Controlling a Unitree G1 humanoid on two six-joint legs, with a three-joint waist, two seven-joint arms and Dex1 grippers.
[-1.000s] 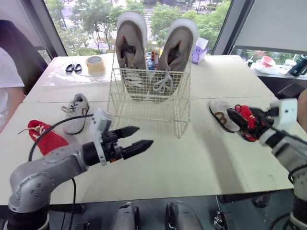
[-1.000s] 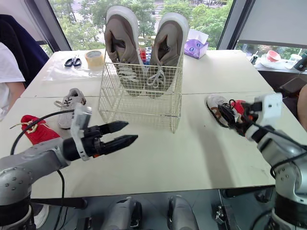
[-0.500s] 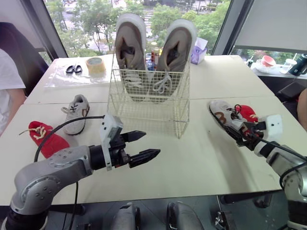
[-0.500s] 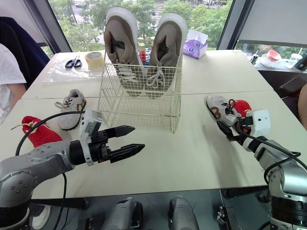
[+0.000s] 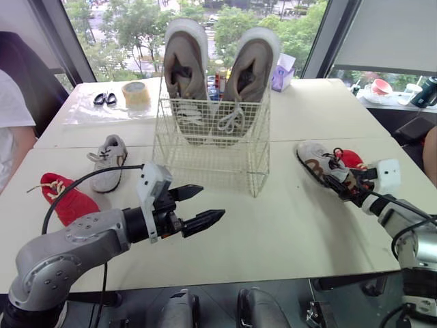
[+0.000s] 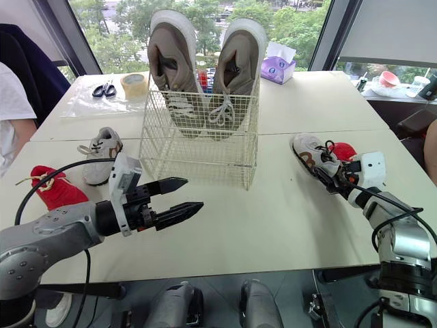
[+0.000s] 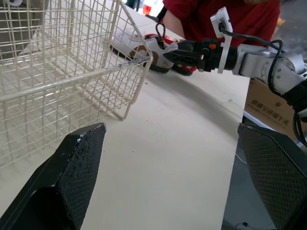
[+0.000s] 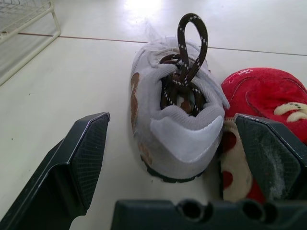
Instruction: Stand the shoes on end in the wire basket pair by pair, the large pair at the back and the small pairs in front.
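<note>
The wire basket (image 5: 212, 147) stands mid-table with the large grey-brown pair (image 5: 186, 65) on end at its back. Left of it lie a small grey shoe (image 5: 109, 160) and a small red shoe (image 5: 65, 199). At the right, another small grey shoe (image 5: 315, 160) lies against a second red shoe (image 5: 350, 158). My right gripper (image 8: 170, 120) is open at table height, with the grey shoe's heel (image 8: 177, 129) between its fingers and the red shoe (image 8: 261, 93) by one finger. My left gripper (image 5: 209, 201) hovers open and holds nothing, in front of the basket (image 7: 62, 72).
Scissors (image 5: 104, 97) and a tape roll (image 5: 136, 92) lie at the far left of the table, and a tissue box (image 5: 283, 72) sits behind the basket. A person sits at the left edge (image 5: 10, 126). Another person in red (image 7: 225, 14) is beyond the right side.
The red shoe still lies on the table beside the grey shoe. The right gripper came down, open behind the grey shoe. The left gripper drifted slightly right.
</note>
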